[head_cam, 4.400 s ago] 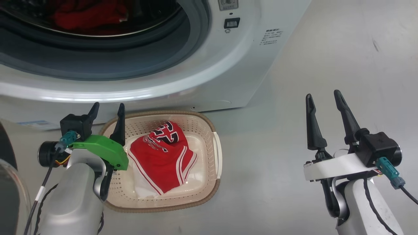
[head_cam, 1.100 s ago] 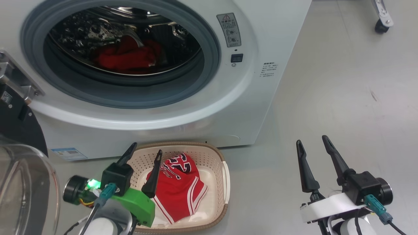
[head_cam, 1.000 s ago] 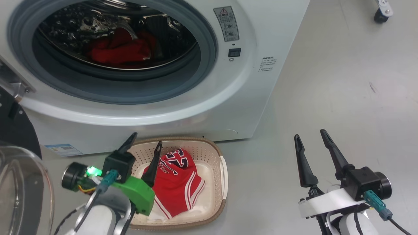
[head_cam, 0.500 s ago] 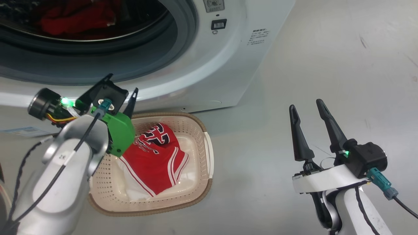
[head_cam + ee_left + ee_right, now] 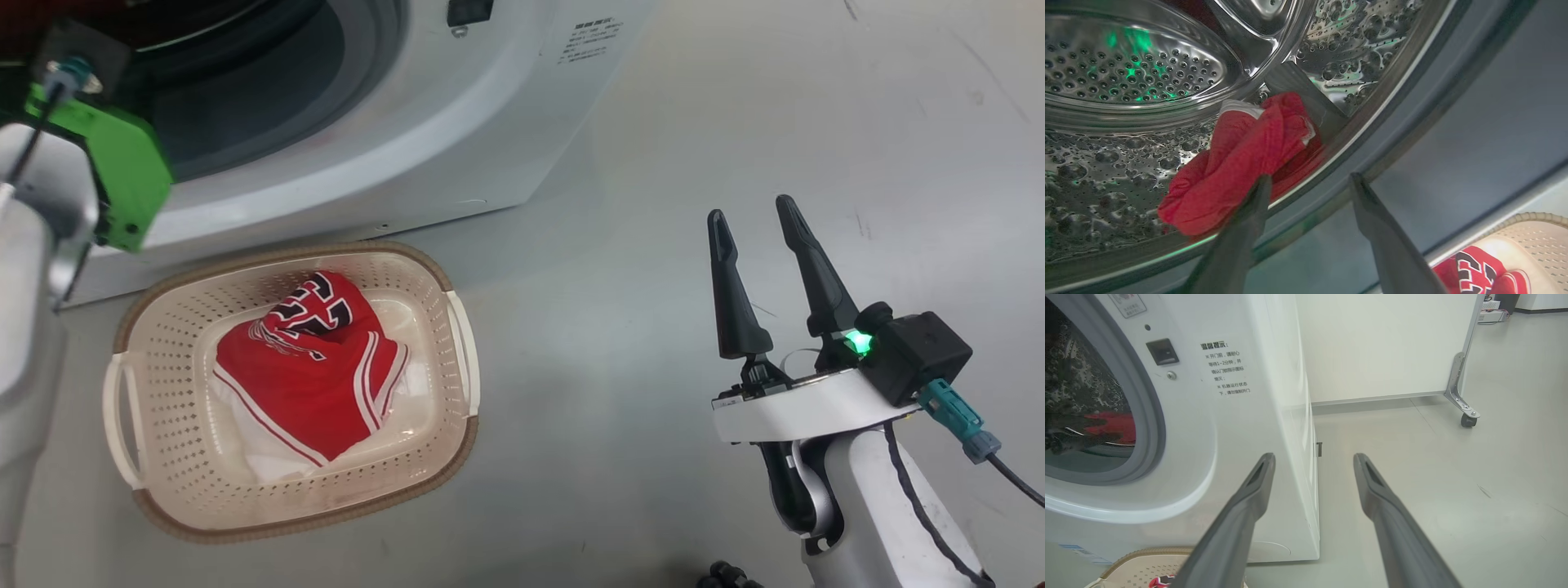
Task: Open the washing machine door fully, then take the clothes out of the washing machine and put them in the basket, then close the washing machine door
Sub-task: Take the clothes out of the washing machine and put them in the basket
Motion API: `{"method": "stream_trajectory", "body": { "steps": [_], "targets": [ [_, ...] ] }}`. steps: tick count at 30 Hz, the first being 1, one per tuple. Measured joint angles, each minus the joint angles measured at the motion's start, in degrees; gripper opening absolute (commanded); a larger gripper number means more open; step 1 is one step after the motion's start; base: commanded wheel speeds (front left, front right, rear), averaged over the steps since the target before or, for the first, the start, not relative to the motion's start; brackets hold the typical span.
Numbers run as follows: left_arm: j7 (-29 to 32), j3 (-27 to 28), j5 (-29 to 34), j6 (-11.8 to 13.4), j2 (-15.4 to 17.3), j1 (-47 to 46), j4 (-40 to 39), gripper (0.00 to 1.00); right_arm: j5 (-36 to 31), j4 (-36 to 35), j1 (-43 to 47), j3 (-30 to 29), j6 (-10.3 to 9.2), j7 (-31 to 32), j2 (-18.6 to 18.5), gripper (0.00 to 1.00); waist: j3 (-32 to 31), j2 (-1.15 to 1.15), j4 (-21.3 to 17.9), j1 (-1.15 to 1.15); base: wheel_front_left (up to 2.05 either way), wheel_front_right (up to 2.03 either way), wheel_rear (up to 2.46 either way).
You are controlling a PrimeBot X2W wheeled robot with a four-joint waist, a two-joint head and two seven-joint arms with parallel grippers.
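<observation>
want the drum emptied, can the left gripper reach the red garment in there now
Probably yes: the left gripper is open at the mouth of the drum, aimed at the red garment, nothing between them.

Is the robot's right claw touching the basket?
Apart. In the head view the right gripper hangs with open jaws over bare grey floor, well to the side of the basket, with floor showing between them.

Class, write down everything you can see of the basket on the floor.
The basket is a cream plastic tub, rectangular with rounded corners, its walls perforated, its rim wrapped in brown weave, with a white handle at each end. It stands upright on the floor close before the washing machine, holding a crumpled red garment with white stripes.
</observation>
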Motion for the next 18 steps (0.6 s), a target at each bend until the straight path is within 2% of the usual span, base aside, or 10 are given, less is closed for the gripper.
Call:
{"method": "stream_trajectory", "body": {
  "steps": [4, 13, 18],
  "targets": [
    [1.7, 1.4, 0.4, 0.0, 2.3, -4.0, 1.8, 1.0, 1.1, -0.1, -1.0, 0.5, -0.74, 0.0, 0.0, 1.0, 2.0, 0.0, -1.7, 0.0, 0.0, 0.0, 0.0],
    [4.9, 2.5, 4.0, 0.0, 7.9, -11.3, 5.4, 1.0, 2.4, -0.2, -3.2, 2.2, -0.86, 0.0, 0.0, 1.0, 5.7, 0.0, -5.4, 0.0, 0.0, 0.0, 0.0],
    [6.1, 2.5, 5.3, 0.0, 9.2, -13.5, 7.4, 1.0, 2.5, -0.1, -3.5, 2.2, -1.26, 0.0, 0.0, 1.0, 7.3, 0.0, -7.0, 0.0, 0.0, 0.0, 0.0]
  ]
}}
